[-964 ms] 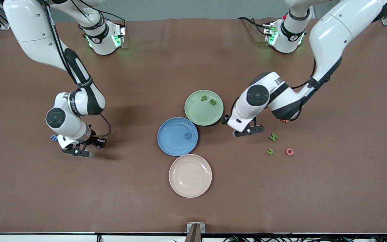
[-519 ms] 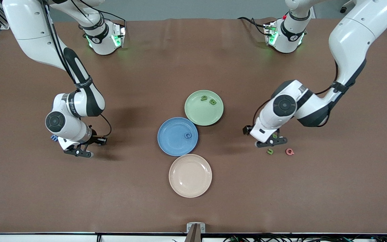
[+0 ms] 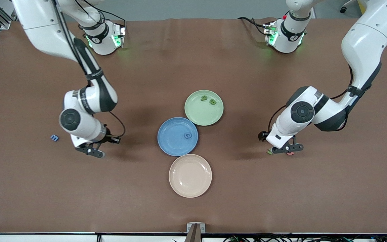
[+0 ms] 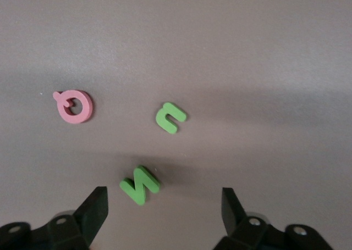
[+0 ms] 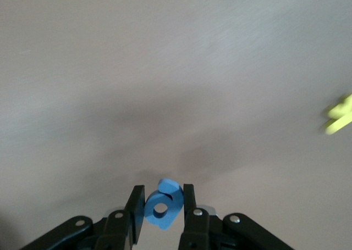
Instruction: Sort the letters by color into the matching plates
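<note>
Jaws spread wide, the left gripper (image 3: 287, 149) hovers at right of centre in the front view over a small cluster of letters on the table (image 3: 331, 188), while the right gripper (image 3: 91, 151), at left of centre, has its jaws pinching a blue letter (image 5: 163, 203) clear of the table.

At the middle of the frame sit three plates, touching edge to edge. The pale green plate (image 3: 198, 114), uppermost, carries two green letters (image 3: 208, 99) side by side near its upper rim. The blue plate (image 3: 171, 143), just below and to its left, carries one blue letter (image 3: 188, 135) near its right edge. The cream plate (image 3: 190, 185), lowest, carries nothing.

By this count the sort looks roughly under halfway: three letters are plated and a fourth is in transit. Left to do, as far as the views show: a blue letter (image 3: 54, 137) lies alone at mid-left of the front view, and the left wrist view shows a green N-shaped letter (image 4: 139, 184) between the open jaws with a green U-shaped letter (image 4: 170, 118) just above it. The pink Q-shaped letter (image 4: 73, 106) at that frame's left belongs to neither plate. A yellow blur (image 5: 340, 114) at the right wrist view's right edge is too unclear to name.

The N's long axis runs diagonally, upper left to lower right of the left wrist frame; the U's open end points to lower right. The held blue piece stands upright between the jaws.
</note>
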